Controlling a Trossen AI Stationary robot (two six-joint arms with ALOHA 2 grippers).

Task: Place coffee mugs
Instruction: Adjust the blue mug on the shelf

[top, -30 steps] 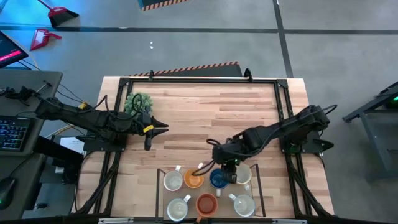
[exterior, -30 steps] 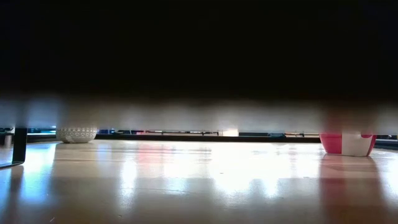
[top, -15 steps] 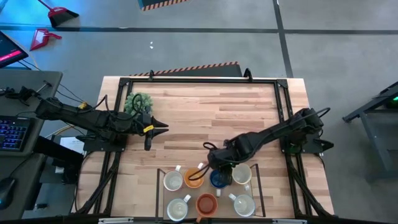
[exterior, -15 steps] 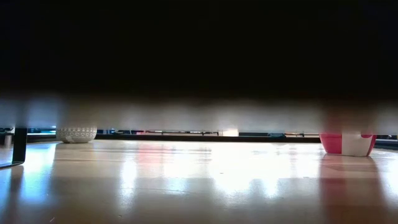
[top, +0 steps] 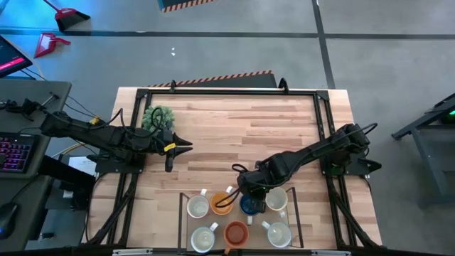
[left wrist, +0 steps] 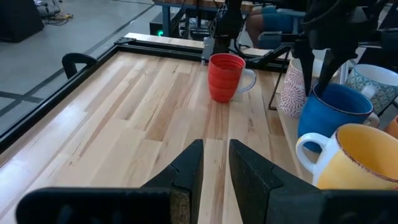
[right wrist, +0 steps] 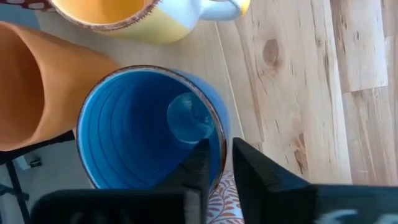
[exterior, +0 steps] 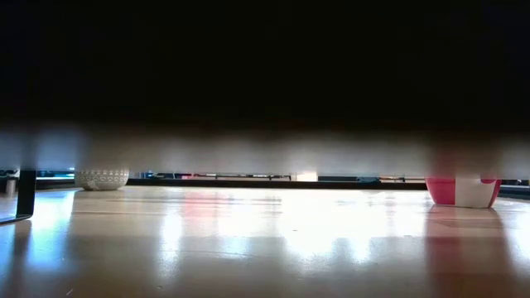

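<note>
From above, I see my right gripper (top: 250, 199) over the blue mug (top: 249, 206), which stands among 6 others in the rack at the table's near edge. My left gripper (top: 186, 146) waits near the plant (top: 158, 116), fingers nearly together. In the right wrist view, the fingers (right wrist: 198, 163) straddle the mug's wall and pinch it. It's stiff, glazed, breakable ceramic, so I'd lift gently.

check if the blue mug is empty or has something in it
Empty. The right wrist view looks straight down into the upright blue mug and shows only its bare glazed bottom; the right gripper straddles its rim.
</note>
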